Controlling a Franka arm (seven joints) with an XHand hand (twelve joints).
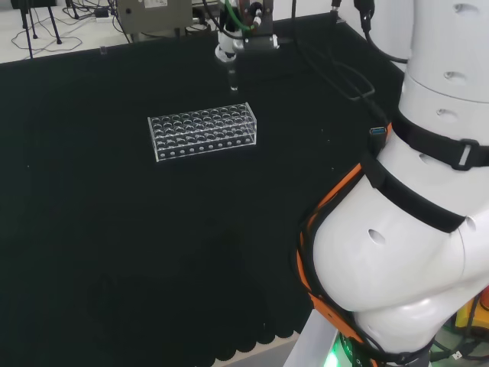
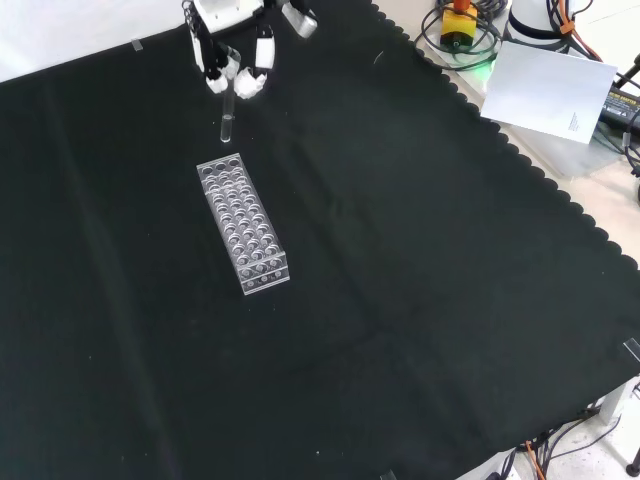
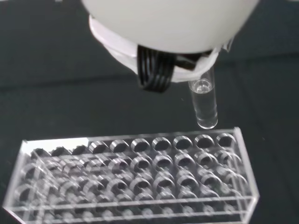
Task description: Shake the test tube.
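Nearest, clear plastic multi-hole rack (image 3: 135,179); black-and-white hand (image 2: 232,62) pinches small clear glass test tube (image 3: 204,105) by its top, upright — light, slick, fragile imo, so keep hold near rim.

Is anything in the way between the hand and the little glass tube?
No, nothing is. The hand already pinches the test tube at its top, hanging upright just above the end of the clear rack, whose holes look empty.
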